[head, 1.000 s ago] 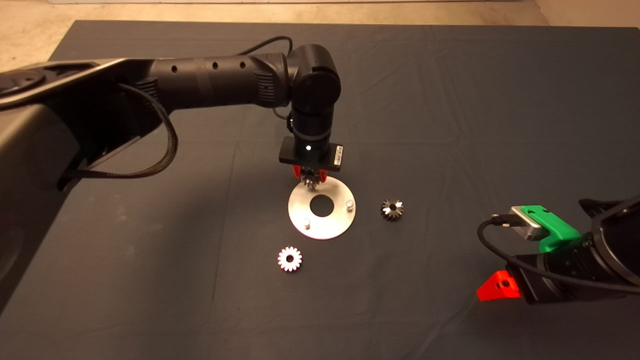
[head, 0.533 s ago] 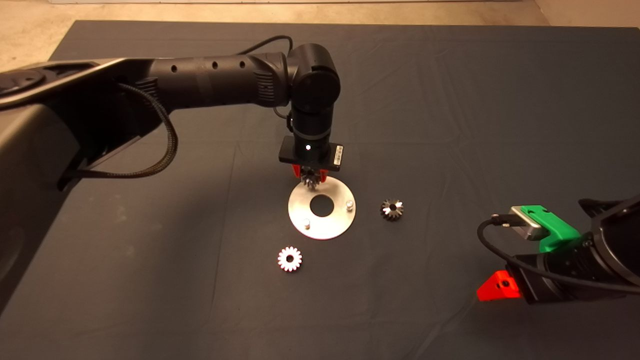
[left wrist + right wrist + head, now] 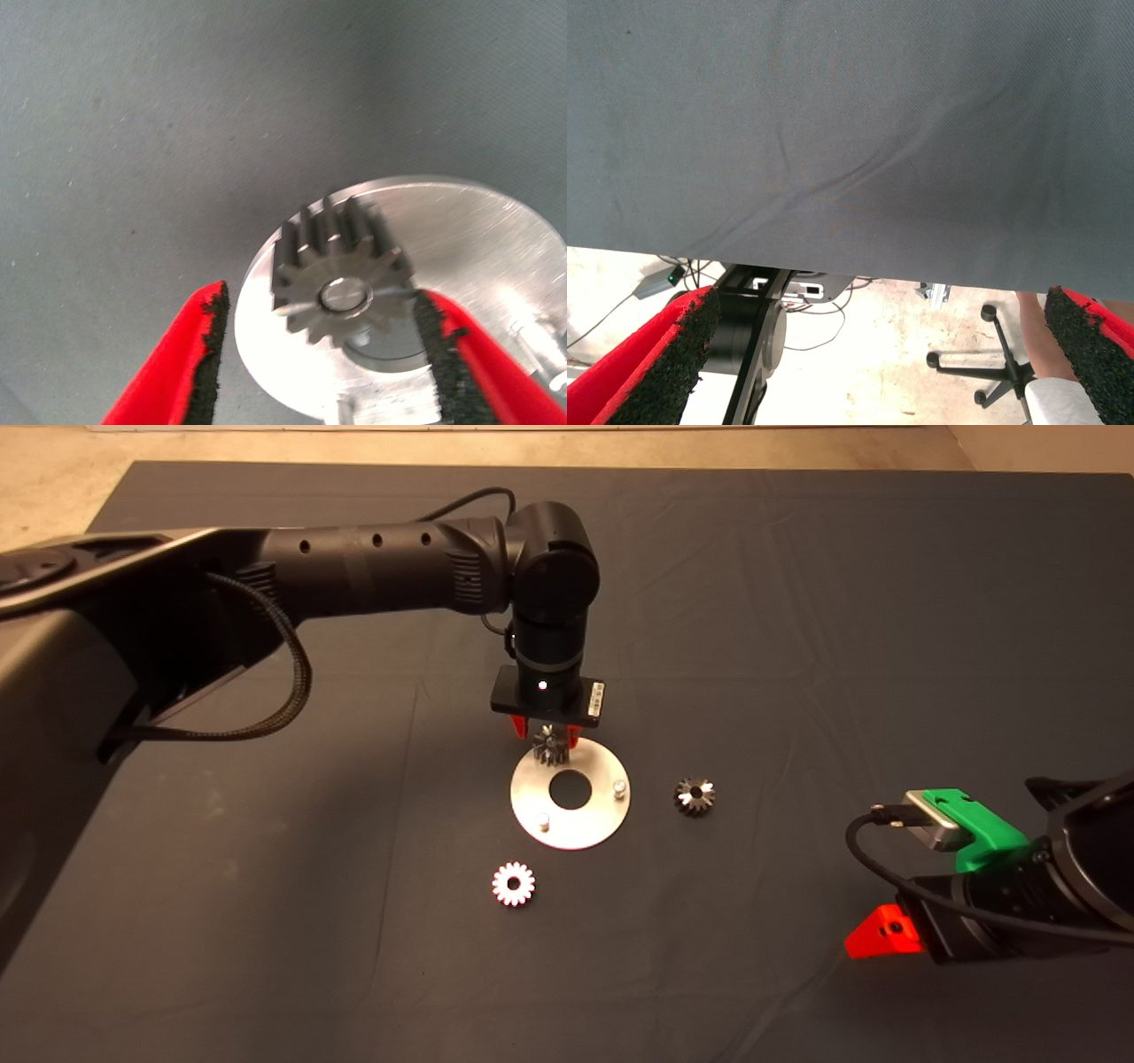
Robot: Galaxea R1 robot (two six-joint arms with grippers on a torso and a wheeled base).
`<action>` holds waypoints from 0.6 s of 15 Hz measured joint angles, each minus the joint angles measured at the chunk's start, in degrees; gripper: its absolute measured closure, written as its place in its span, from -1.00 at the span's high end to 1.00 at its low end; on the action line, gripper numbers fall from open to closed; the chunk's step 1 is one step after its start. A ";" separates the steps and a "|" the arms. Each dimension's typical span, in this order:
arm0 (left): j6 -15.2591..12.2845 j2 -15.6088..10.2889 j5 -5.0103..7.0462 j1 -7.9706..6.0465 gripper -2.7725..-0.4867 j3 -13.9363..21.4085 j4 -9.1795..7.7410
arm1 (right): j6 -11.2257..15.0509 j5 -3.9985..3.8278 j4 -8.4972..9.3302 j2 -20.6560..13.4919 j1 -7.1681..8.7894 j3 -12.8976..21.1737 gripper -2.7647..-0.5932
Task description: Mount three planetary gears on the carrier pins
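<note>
1. Head view: left claw [image 3: 547,734] hangs over the silver plate [image 3: 570,819], fingers spread either side of a gear [image 3: 341,283] seated on a pin.
2. Two gears [image 3: 513,884] [image 3: 695,794] lie on the mat.
3. Right claw [image 3: 877,363] waits spread at the counter's edge.

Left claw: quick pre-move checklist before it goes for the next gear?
1. First gear seated on its pin: ok, pin end shows through its bore, gear sits on the plate.
2. Left claw released: ok, fingers stand apart from the teeth.
3. Free pins: ok, two bare, near-left and right.
4. Loose gears on the mat: ok, bright one, dark one.
5. Right claw clear: ok, parked open at the mat's edge.
</note>
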 joint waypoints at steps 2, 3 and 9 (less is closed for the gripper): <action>-1.79 -1.46 0.09 -0.02 -0.06 2.98 -0.05 | -0.02 0.02 -0.01 0.00 0.01 0.00 0.97; -4.06 -2.64 0.14 -0.02 -0.04 5.72 -0.22 | -0.35 0.02 -0.01 0.02 0.01 0.00 0.97; -21.87 -15.78 0.20 -0.55 0.09 27.26 -1.01 | -14.63 0.02 -0.11 0.99 0.01 -10.21 0.97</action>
